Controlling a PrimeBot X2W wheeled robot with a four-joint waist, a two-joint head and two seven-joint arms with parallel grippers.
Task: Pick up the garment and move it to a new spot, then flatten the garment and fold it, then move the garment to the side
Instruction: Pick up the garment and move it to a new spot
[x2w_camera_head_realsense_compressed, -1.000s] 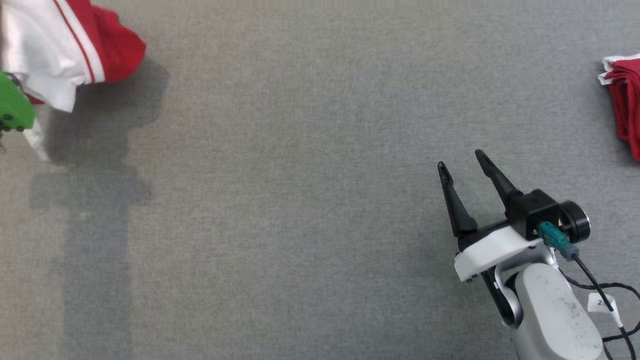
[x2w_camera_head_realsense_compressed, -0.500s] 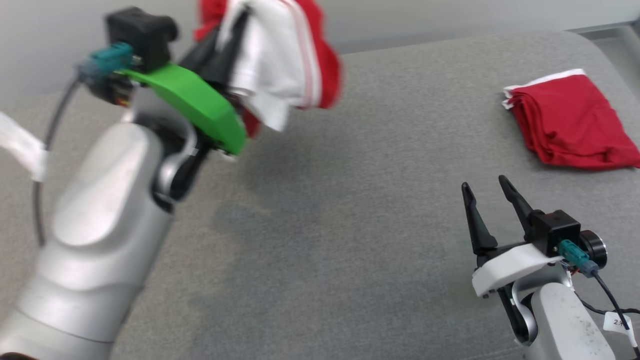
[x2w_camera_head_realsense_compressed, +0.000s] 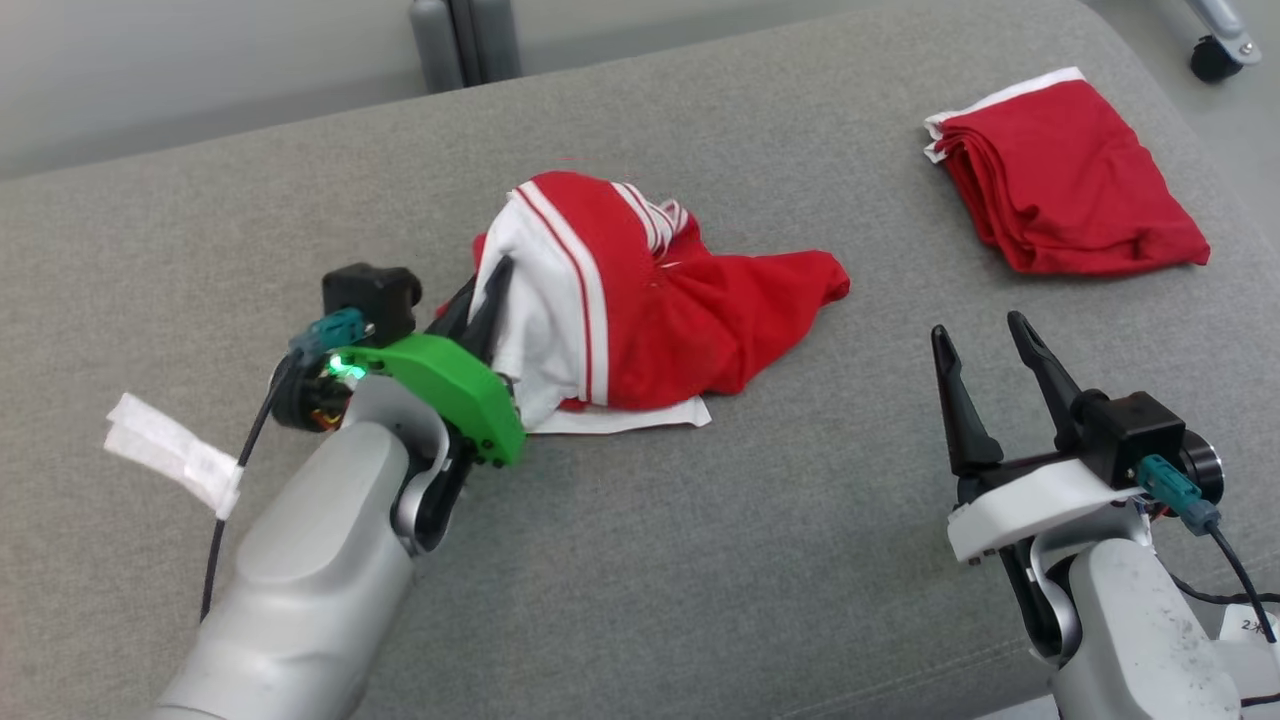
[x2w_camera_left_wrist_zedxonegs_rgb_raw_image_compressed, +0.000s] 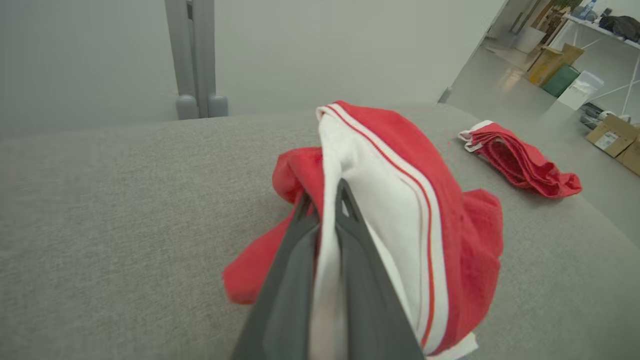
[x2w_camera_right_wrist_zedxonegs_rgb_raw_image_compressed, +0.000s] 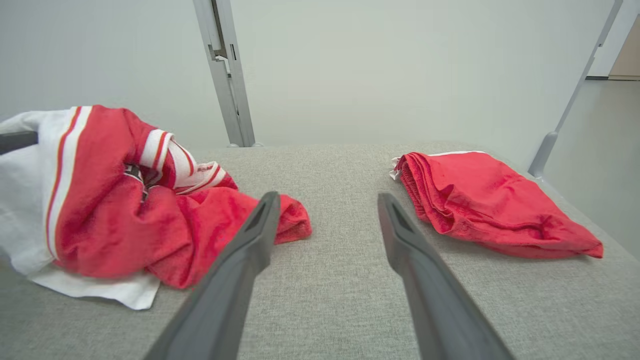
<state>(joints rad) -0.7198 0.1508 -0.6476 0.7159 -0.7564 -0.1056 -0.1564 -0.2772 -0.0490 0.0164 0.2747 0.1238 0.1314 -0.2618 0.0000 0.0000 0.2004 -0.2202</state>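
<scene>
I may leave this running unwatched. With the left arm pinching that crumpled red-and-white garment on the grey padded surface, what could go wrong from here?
The left gripper, jaws shut, holds a white fold of the red-and-white garment. The rest lies heaped, so a pull might slip off or drag the whole heap instead of spreading it.
The folded red garment lies further right on the grey padded surface; spreading that way could disturb it.

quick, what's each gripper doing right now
left gripper: shut on the red and white garment
right gripper: open, holding nothing
</scene>
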